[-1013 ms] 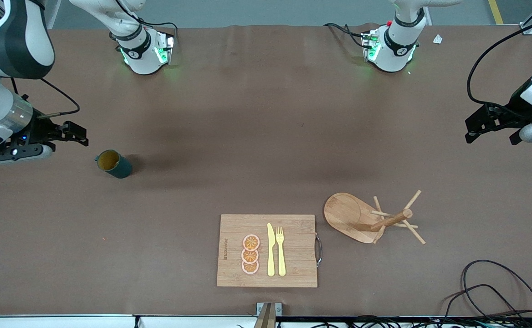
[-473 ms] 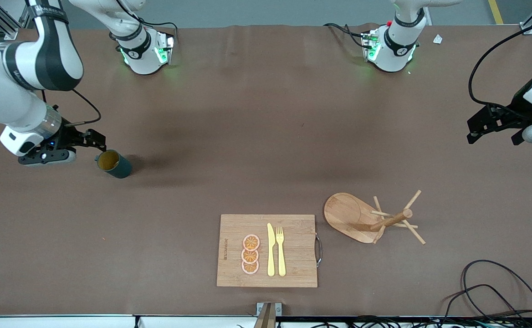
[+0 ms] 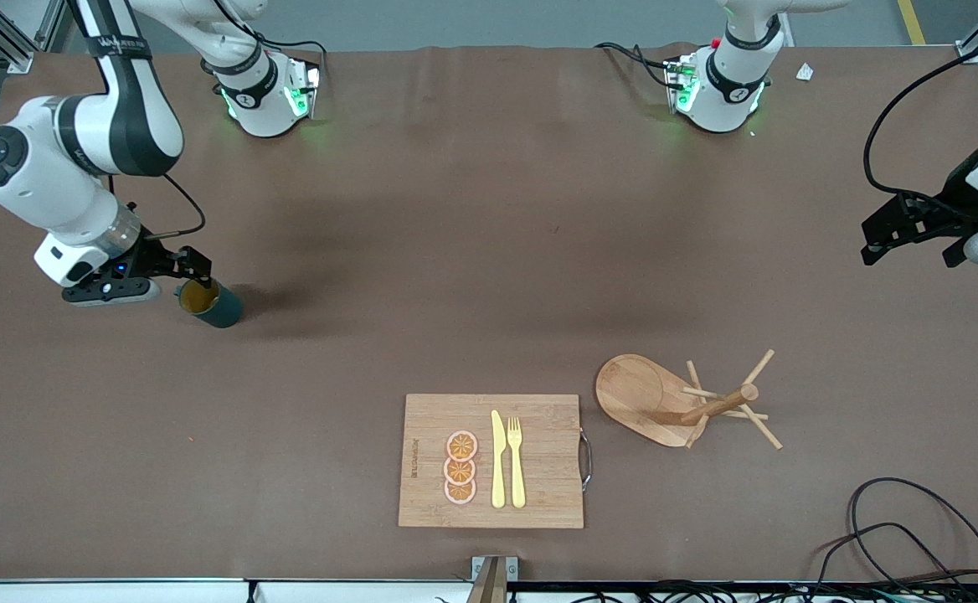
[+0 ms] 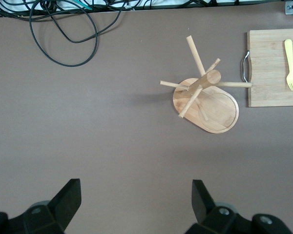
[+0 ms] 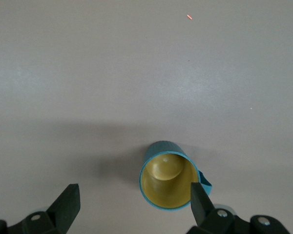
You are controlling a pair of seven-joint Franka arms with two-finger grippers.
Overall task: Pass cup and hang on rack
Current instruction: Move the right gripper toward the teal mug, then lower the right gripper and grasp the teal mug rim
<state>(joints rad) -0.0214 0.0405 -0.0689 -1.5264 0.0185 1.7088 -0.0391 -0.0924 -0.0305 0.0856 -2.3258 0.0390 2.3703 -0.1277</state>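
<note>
Looking at your right gripper [image 3: 196, 266], you have it just above the cup [image 3: 208, 302], fingers spread wide with nothing between them; in the right wrist view one dark finger [image 5: 199, 201] overlaps the cup's rim on the handle side. The cup stands upright on the table [image 3: 489, 251] toward the right arm's end: a small cylinder, matte teal outside, glossy mustard-yellow inside, its small loop handle facing the gripper.

Your left gripper [image 3: 912, 239] waits in the air over the left arm's end of the table, fingers likewise wide and empty.

The rack [image 3: 677, 402] sits nearer the front camera than the cup, toward the left arm's end: pale wood, flat oval base, thick round post, thin angled pegs. Just beside it lies a rectangular wooden cutting board [image 3: 539, 494] with a metal handle, carrying a yellow knife [image 3: 498, 459], a yellow fork [image 3: 516, 461] and three orange slices [image 3: 460, 467]. The table covering is smooth, matte brown. Black cables [image 3: 899, 536] coil near the table's corner.
</note>
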